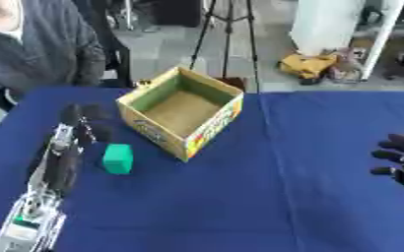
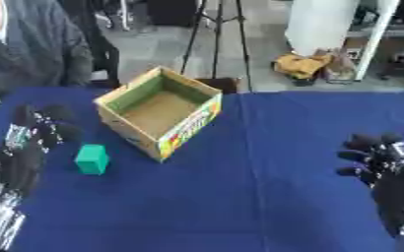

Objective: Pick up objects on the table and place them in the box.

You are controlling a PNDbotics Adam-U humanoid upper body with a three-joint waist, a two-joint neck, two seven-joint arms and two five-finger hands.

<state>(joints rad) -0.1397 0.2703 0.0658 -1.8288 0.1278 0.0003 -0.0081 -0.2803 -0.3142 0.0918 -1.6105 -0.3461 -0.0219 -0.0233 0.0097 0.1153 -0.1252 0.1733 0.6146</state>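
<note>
A green block [image 1: 117,158] lies on the blue table [image 1: 266,197], just left of an open cardboard box [image 1: 181,112] that looks empty inside. My left hand [image 1: 78,129] hovers to the left of the block, a short gap away, with its fingers relaxed and holding nothing. At the right edge my right hand [image 2: 374,157] hovers open with fingers spread, far from both the block and the box.
A person in a dark top sits at the far left edge of the table. Beyond the table stand a tripod and a yellow bag on the floor. The blue cloth stretches wide between the box and my right hand.
</note>
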